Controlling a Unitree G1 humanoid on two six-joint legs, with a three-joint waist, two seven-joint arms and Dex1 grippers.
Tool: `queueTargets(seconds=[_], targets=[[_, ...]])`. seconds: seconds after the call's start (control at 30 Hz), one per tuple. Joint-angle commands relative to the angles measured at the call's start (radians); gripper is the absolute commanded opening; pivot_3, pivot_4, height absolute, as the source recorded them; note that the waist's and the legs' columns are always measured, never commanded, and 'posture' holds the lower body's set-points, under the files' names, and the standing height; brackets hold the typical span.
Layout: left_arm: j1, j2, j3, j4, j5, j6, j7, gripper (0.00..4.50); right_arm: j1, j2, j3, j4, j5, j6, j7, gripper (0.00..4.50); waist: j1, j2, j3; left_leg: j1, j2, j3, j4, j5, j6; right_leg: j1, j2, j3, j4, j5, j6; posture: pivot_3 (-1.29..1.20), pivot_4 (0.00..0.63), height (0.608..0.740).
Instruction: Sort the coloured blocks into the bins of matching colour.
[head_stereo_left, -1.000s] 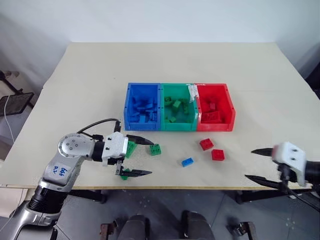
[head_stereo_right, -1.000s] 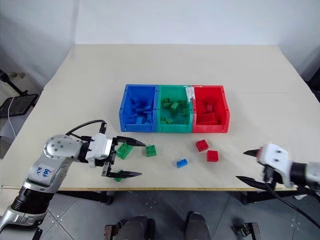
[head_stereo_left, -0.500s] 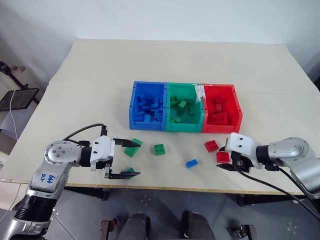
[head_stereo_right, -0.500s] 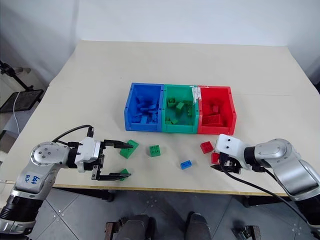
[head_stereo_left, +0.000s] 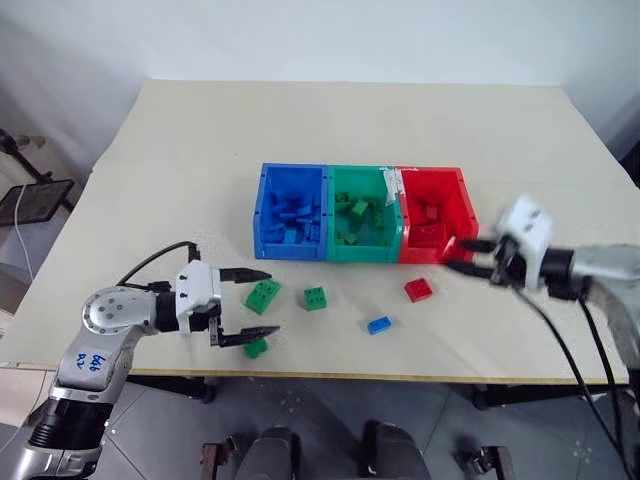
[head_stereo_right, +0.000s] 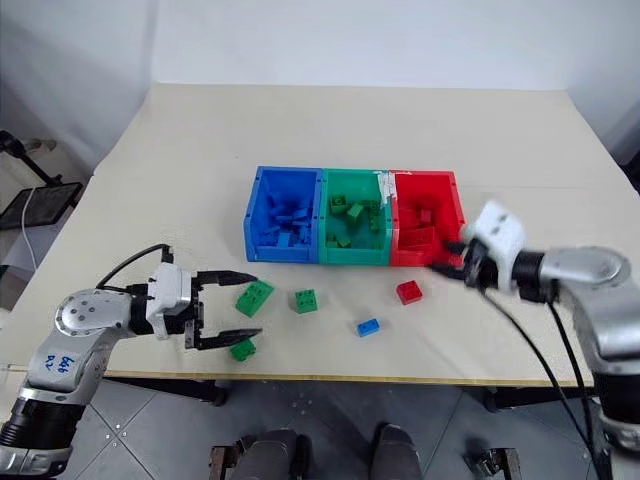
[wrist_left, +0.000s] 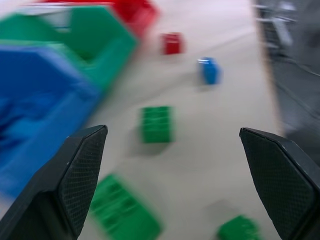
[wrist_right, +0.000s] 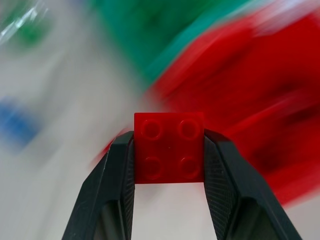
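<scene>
Three joined bins are sitting in a row mid-table: blue bin (head_stereo_left: 289, 211), green bin (head_stereo_left: 362, 213), red bin (head_stereo_left: 433, 213), each already holding blocks of its own colour.

Loose blocks lying on the table in front of the bins:
- oblong green block (head_stereo_left: 262, 295), tilted, just beside the left gripper's upper finger;
- small green block (head_stereo_left: 256, 347), at the table's near edge, touching or just beside the lower finger; contact cannot be told;
- square green block (head_stereo_left: 316, 298), in front of the blue-green junction;
- small blue block (head_stereo_left: 378, 324), nearer the table edge, between the square green block and the red one;
- red block (head_stereo_left: 419, 289), in front of the red bin, apart from its wall.

Left gripper (head_stereo_left: 256, 302): fingers standing spread wide, pinching nothing, pointing level toward the loose green blocks.

Right gripper (wrist_right: 169, 150): fingers pinching a square four-stud red block (wrist_right: 169, 147) by two opposite sides, studs facing the wrist camera. In the head views this gripper is hovering just at the red bin's near right corner, above the table.
</scene>
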Motion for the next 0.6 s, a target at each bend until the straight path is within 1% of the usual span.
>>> queueTargets(seconds=[0.03, 0.1, 0.13, 0.2, 0.27, 0.37, 0.5, 0.6], targets=[[0.018, 0.013, 0.051, 0.003, -0.004, -0.012, 0.021, 4.50, -0.078, 0.042, -0.017, 0.103, -0.053, -0.079, -0.097, 1.45, 0.002, 0.000, 0.000, 0.000, 0.000, 0.000, 0.000, 0.000, 0.000, 0.000, 0.000, -0.001, 0.001, 0.000, 0.000, 0.00, 0.150, 0.740], [0.024, 0.016, 0.052, 0.003, 0.001, -0.014, 0.021, 4.50, -0.125, 0.086, -0.003, 0.159, -0.069, -0.096, -0.144, 1.45, -0.001, 0.000, 0.000, -0.001, -0.001, 0.001, 0.000, 0.000, 0.000, -0.001, 0.000, -0.001, 0.001, 0.000, 0.000, 0.00, 0.150, 0.740], [0.026, 0.016, 0.052, 0.000, 0.002, -0.013, 0.022, 4.50, -0.133, 0.097, 0.004, 0.171, -0.069, -0.103, -0.142, 2.19, -0.001, 0.000, 0.000, -0.001, -0.001, 0.002, 0.000, 0.000, 0.000, -0.001, 0.000, 0.000, 0.001, 0.000, 0.000, 0.00, 0.150, 0.740], [0.028, 0.014, 0.052, -0.005, 0.002, -0.010, 0.025, 4.50, -0.134, 0.115, 0.002, 0.173, -0.067, -0.139, -0.136, 2.77, 0.000, 0.000, 0.000, -0.001, -0.001, 0.005, -0.001, 0.000, 0.000, -0.002, 0.000, -0.001, 0.002, 0.000, 0.000, 0.00, 0.150, 0.740], [0.029, 0.014, 0.051, -0.008, 0.003, -0.008, 0.027, 4.50, -0.130, 0.119, -0.012, 0.168, -0.056, -0.146, -0.132, 3.46, 0.000, 0.000, 0.000, -0.002, -0.001, 0.007, -0.001, 0.000, 0.000, -0.003, 0.000, -0.001, 0.003, 0.000, 0.000, 0.00, 0.150, 0.740], [0.032, 0.014, 0.047, -0.019, 0.002, -0.004, 0.031, 4.50, -0.101, 0.104, -0.044, 0.146, -0.032, -0.166, -0.105, 4.45, 0.000, 0.001, 0.000, -0.002, -0.001, 0.008, -0.001, 0.000, 0.000, -0.004, 0.000, -0.001, 0.003, 0.000, 0.000, 0.00, 0.150, 0.740], [-0.001, -0.005, 0.012, -0.012, 0.003, -0.006, 0.023, 4.50, 0.111, 0.003, -0.178, 0.057, 0.042, -0.193, 0.048, 4.48, 0.013, 0.001, 0.000, -0.003, -0.001, 0.007, -0.001, 0.000, 0.000, -0.003, 0.000, -0.001, 0.003, 0.000, 0.000, 0.00, 0.150, 0.740], [-0.018, -0.011, -0.030, -0.024, 0.018, -0.026, 0.001, 4.50, 0.282, -0.060, -0.262, 0.044, 0.027, -0.321, 0.165, 4.48, 0.009, 0.001, 0.000, -0.002, -0.002, 0.010, -0.001, -0.001, 0.001, -0.003, 0.000, -0.001, 0.002, 0.000, 0.001, 0.00, 0.150, 0.740]])
